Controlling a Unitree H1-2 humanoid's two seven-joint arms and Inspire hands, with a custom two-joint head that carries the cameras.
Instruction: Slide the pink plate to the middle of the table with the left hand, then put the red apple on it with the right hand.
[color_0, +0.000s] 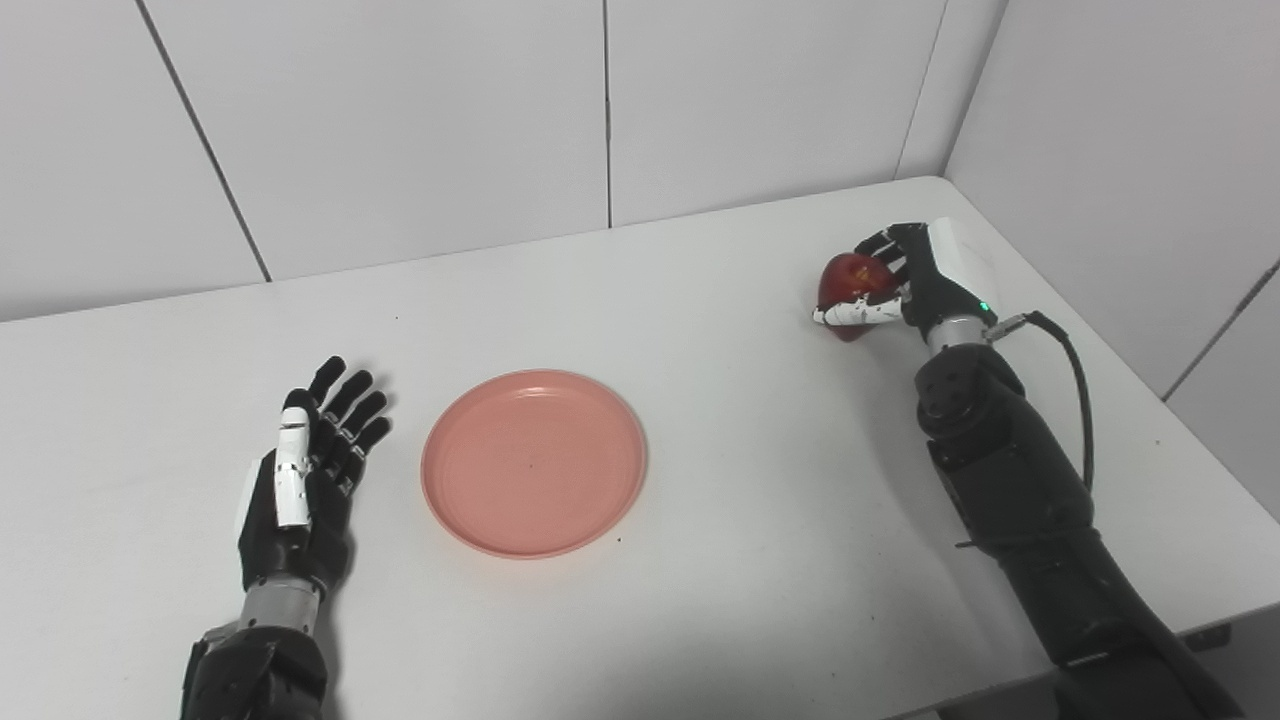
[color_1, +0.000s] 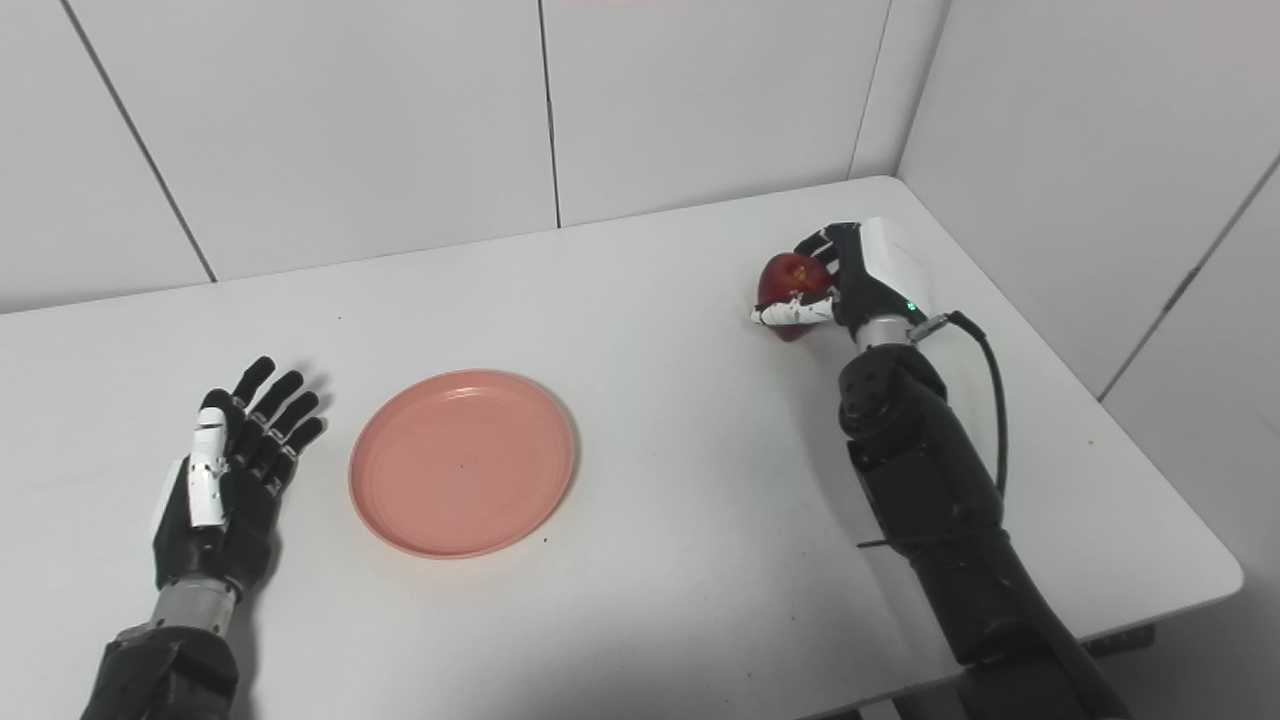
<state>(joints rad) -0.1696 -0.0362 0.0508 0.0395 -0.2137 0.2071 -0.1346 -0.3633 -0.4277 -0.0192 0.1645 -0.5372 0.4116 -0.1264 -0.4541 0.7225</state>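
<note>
1. Black fingers (color_0: 872, 243) of the right hand (color_0: 915, 275) are closed around the red apple (color_0: 848, 290); the white thumb crosses its front. You can judge the grasp as made; whether the apple is clear of the counter (color_0: 720, 300) cannot be told.
2. Check the left hand (color_0: 300, 470): its fingers are spread and hold nothing. It rests just beside the pink plate (color_0: 534, 462), apart from the rim.
3. Note that the plate lies near the counter's middle, flat and bare. Treat the slide step as apparently complete.
4. Remaining work: carry the apple, now well apart at the far right, across to the plate and release it.
</note>
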